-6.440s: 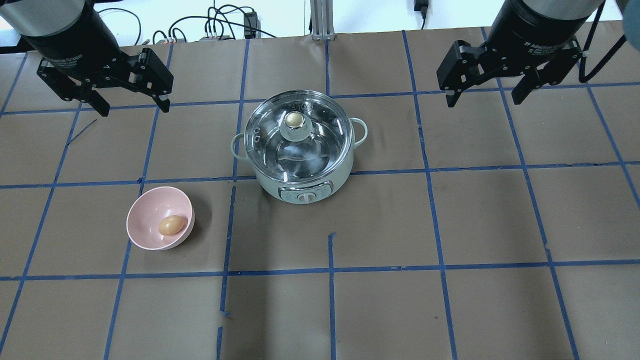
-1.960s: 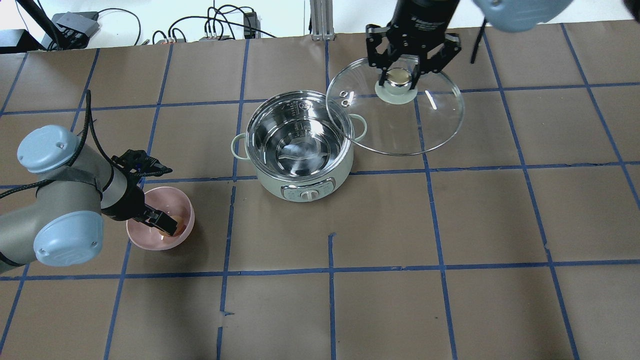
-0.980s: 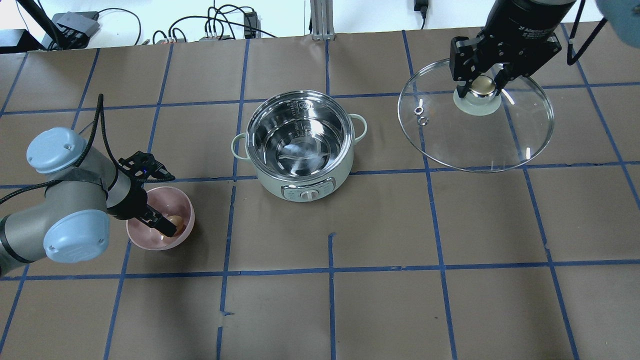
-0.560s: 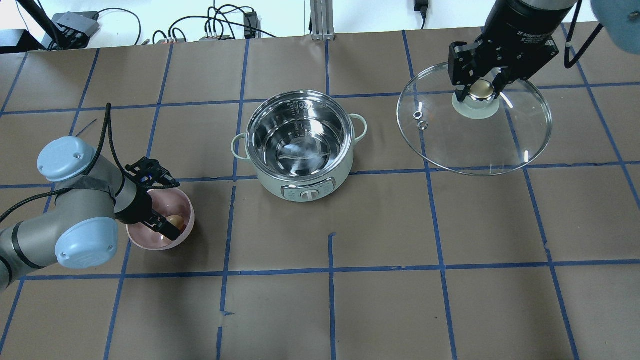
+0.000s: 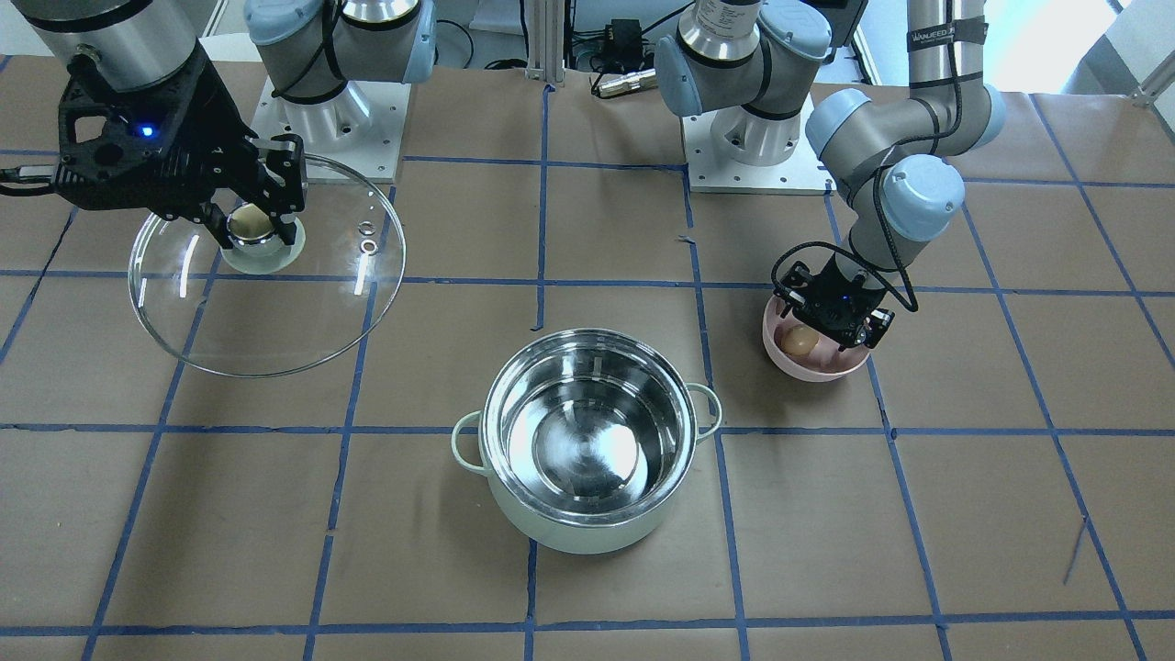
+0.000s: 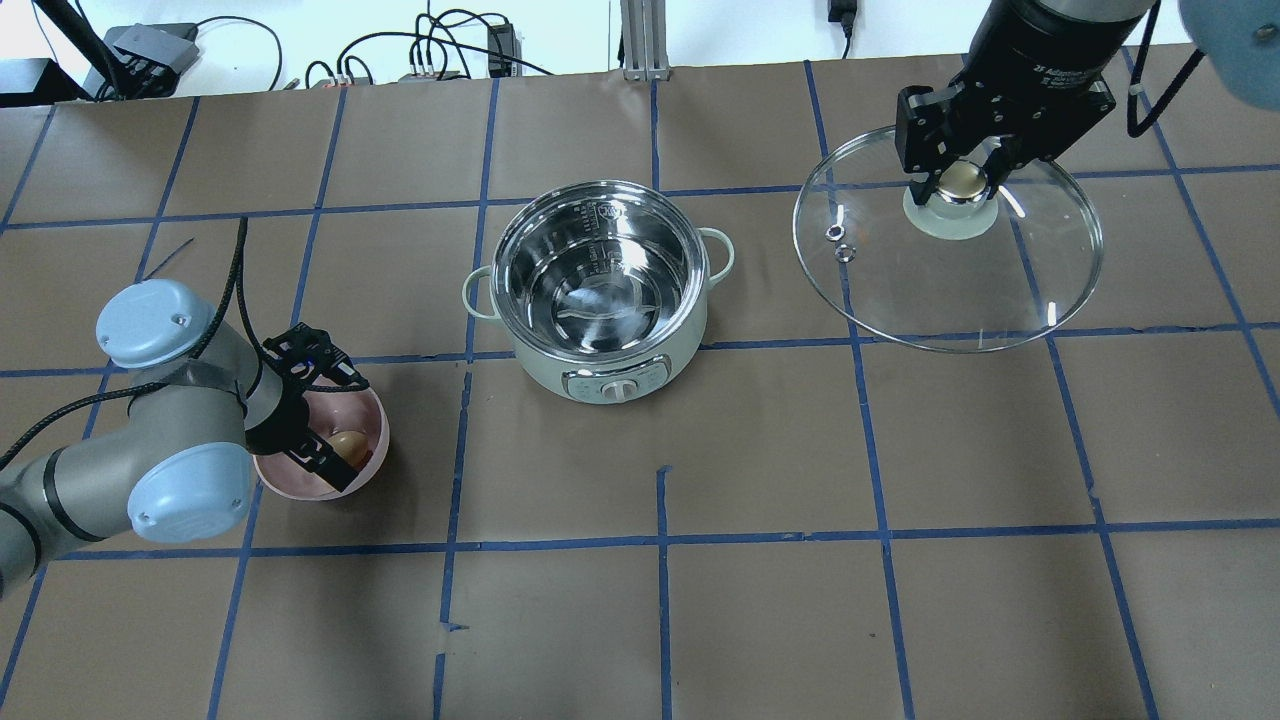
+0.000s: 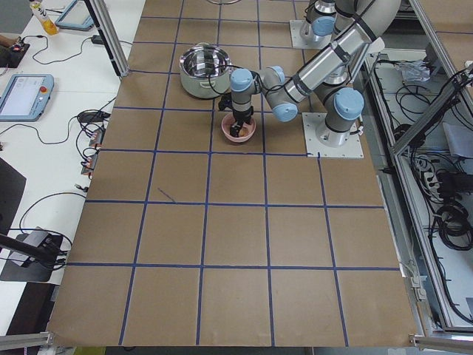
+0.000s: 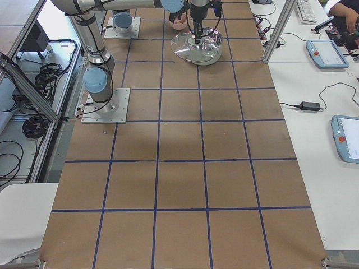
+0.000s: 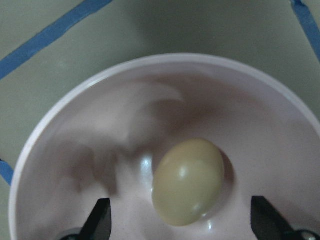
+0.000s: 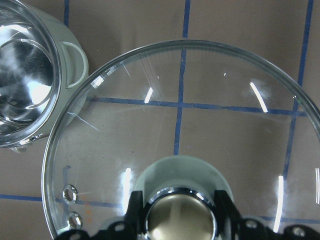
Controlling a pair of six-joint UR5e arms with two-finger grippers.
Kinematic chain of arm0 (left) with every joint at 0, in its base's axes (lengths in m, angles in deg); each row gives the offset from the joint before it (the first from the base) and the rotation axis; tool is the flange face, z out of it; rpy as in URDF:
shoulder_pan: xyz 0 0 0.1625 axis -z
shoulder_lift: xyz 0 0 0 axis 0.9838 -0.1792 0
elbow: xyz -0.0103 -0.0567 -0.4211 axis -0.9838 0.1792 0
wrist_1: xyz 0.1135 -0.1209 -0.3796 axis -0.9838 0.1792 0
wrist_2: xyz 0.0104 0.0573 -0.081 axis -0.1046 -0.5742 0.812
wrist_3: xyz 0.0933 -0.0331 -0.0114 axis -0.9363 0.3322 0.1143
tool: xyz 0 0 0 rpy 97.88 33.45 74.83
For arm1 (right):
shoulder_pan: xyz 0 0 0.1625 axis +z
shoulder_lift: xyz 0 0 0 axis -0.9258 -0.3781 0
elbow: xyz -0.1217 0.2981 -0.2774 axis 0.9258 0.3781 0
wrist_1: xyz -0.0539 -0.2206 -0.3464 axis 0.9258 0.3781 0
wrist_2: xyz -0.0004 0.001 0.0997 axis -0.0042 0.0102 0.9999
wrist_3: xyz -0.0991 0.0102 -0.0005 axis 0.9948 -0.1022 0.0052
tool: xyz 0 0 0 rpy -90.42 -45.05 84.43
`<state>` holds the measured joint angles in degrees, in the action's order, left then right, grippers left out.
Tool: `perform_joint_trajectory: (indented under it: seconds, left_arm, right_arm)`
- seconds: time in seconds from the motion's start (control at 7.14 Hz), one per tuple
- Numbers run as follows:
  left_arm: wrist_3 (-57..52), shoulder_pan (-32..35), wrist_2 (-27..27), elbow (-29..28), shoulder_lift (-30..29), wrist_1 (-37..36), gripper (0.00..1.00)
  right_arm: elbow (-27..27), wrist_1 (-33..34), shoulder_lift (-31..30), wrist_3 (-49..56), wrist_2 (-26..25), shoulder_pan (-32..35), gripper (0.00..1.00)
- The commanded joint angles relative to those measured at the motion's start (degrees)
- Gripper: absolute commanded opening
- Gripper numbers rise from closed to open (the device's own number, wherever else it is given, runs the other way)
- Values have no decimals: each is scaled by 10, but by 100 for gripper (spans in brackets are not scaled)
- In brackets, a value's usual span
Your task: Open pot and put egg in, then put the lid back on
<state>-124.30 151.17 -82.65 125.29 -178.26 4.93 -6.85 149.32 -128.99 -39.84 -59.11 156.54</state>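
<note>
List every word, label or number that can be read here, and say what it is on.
"2F Adaptive": white print on the black body of the right hand; the rest is blurred.
Print on the black band round the left arm: too small to read.
Print inside the pot and by its dial: too small to read.
None: lid, egg, pink bowl.

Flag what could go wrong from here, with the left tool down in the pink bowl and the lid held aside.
1. The left tool stands open astride the egg, loose on the curved floor of the pink bowl; closing off-centre might roll it away, squeezing hard might crack it.
2. The right tool holds the lid only by its knob; the wide glass could tilt, slip, or clip the pot on return.
</note>
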Motion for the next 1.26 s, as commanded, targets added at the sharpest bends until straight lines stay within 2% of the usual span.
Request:
perform_joint_trajectory:
  seconds: [0.0,0.28,0.42,1.12]
  left_arm:
    - [-3,7,2,3,-2,-1,97]
    - [-40,7,3,-5,-4,-1,95]
    - [-40,6,3,-5,-4,1,89]
    - [-34,4,3,-7,-18,2,92]
  right_arm:
    - [0,-1,0,0,0,0,32]
    - [0,-1,0,0,0,-1,32]
    - [0,-1,0,0,0,-1,32]
    - [0,-2,0,0,0,-1,33]
